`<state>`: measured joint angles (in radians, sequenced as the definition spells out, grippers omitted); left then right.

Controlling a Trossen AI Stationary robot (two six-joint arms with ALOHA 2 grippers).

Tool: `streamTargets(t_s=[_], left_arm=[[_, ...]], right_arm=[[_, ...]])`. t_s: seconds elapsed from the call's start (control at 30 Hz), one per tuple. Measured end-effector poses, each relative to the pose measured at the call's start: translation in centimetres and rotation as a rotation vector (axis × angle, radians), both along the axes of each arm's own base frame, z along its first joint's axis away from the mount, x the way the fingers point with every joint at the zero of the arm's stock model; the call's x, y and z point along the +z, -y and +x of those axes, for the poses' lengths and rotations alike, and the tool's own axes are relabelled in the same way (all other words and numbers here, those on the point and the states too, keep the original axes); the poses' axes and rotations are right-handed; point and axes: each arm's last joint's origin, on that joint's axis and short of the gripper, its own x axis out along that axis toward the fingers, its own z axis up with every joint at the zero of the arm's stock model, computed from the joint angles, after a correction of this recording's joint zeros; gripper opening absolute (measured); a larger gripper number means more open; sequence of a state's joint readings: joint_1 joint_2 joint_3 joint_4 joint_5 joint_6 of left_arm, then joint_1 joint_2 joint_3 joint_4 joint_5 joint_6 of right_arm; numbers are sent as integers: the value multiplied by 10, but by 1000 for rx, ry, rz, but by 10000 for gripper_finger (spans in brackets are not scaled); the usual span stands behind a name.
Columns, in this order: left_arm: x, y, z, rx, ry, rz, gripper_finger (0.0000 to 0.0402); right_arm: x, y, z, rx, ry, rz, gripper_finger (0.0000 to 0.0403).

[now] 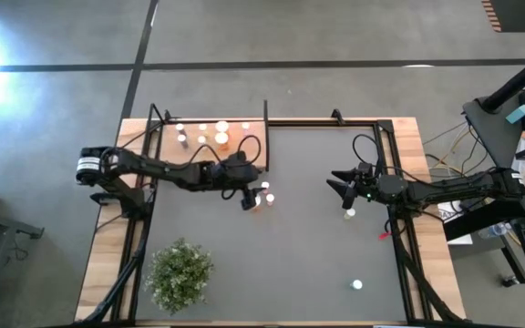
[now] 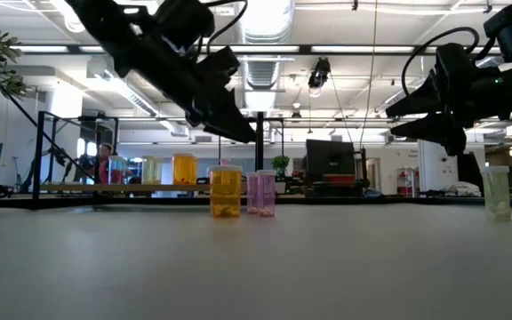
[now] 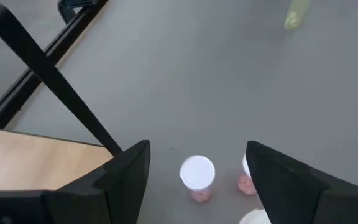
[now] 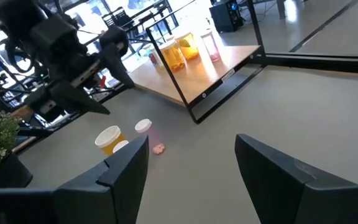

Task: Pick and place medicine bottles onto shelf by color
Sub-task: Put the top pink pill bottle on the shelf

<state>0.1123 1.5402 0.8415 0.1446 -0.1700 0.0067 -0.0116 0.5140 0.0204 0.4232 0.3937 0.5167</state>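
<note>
Three small white-capped bottles stand upright together on the dark tabletop: an orange one (image 2: 226, 191) and two pink ones (image 2: 260, 194), also seen in the left wrist view (image 3: 197, 177). My left gripper (image 1: 249, 197) hovers open just above them, its fingers either side of one pink bottle and not touching it. The light-wood shelf (image 1: 210, 150) at the far left carries several bottles (image 1: 221, 137). My right gripper (image 1: 340, 188) is open and empty above the table's right part. A whitish bottle (image 1: 349, 213) stands near it, and another (image 1: 357, 285) stands near the front edge.
A green bushy plant (image 1: 180, 273) stands at the near left. Black frame rods (image 1: 326, 123) run along the table's far and side edges. A black upright rod (image 3: 55, 87) of the shelf stands close to my left gripper. The room beyond holds desks and screens.
</note>
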Motion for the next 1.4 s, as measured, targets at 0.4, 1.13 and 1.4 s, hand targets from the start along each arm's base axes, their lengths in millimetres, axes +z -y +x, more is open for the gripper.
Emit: streamTargets(t_s=[0.4, 1.13, 1.4], left_arm=[[-30, -2, 3, 4, -18, -2, 249], [-24, -9, 15, 66, -163, -120, 249], [-17, -14, 18, 77, -204, -132, 249]], right_arm=[[0, 0, 0, 0, 0, 0, 228], [0, 0, 0, 0, 0, 0, 228], [0, 0, 0, 0, 0, 0, 228]])
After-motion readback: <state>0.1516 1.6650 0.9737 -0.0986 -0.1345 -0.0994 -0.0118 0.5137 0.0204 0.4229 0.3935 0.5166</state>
